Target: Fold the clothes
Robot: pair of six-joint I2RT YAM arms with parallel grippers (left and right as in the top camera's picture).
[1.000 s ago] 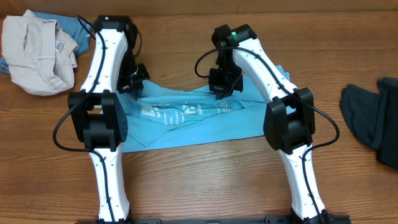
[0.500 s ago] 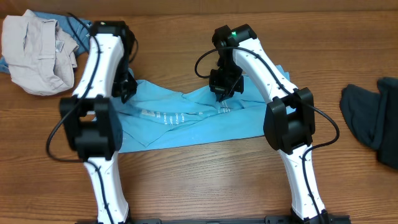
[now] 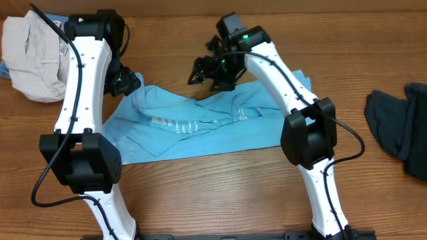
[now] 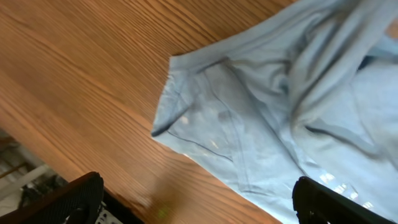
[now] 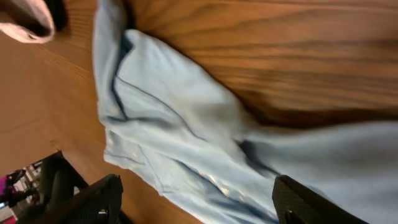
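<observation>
The clothes, a sky-blue T-shirt [image 3: 200,123] with white lettering, lies crumpled in a wide band across the middle of the table. My left gripper [image 3: 127,81] hovers over the shirt's back left corner, open and empty. In the left wrist view the shirt [image 4: 267,106] lies beyond the gripper [image 4: 202,208], and its fingers [image 4: 74,199] stand wide apart, one over bare wood and one over the shirt. My right gripper [image 3: 205,75] hangs above the shirt's back edge near the middle, also open. In the right wrist view the gripper [image 5: 199,205] spreads over the wrinkled shirt [image 5: 186,130] and holds nothing.
A beige garment [image 3: 37,57] is heaped at the back left corner with a denim-blue piece [image 3: 83,33] under it. A dark navy garment [image 3: 403,130] lies at the right edge. Bare wooden table [image 3: 213,180] runs along the front.
Both grippers have opened and let go of the shirt's back edge, which now rests on the table. The left arm swung left and up; the right gripper rose and moved left.
</observation>
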